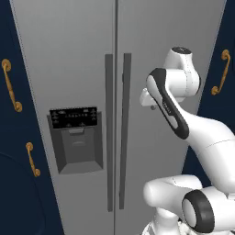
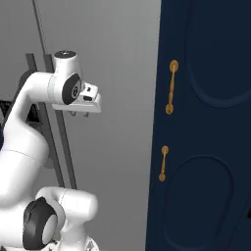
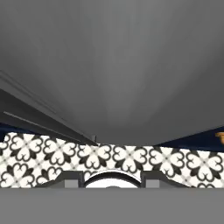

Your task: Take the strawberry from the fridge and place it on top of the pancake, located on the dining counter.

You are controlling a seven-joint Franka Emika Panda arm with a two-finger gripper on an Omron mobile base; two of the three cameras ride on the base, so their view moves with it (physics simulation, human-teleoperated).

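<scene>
Left base view: the fridge (image 1: pixel 73 59) stands shut, both steel doors flush. Twin dark bar handles (image 1: pixel 117 131) run down the centre seam; the black-panelled dispenser (image 1: pixel 75 140) sits on the left door. The strawberry is presumably behind the doors, so its place cannot be told. The arm's wrist hangs just in front of the right door, near the right-hand bar; the fingers are hidden behind the forearm. Navy cabinets (image 1: pixel 9 183) with gold handles flank both sides.

Right base view: the gripper (image 2: pixel 79 113) points downward, close to the right door's face, clear of the handles. Its fingers stand apart with nothing between them. The navy cabinet (image 2: pixel 206 147) stands tight against the fridge's right edge, which may limit the door's swing.

Hand view: the door's grey face fills the upper part, with patterned floor tile (image 3: pixel 131 159) below.

Judgement: the bar handle is rigid and smooth, best taken mid-length across its narrow width. The door will likely pull heavy. The strawberry will be light, soft and easily bruised; grip gently across its body.
</scene>
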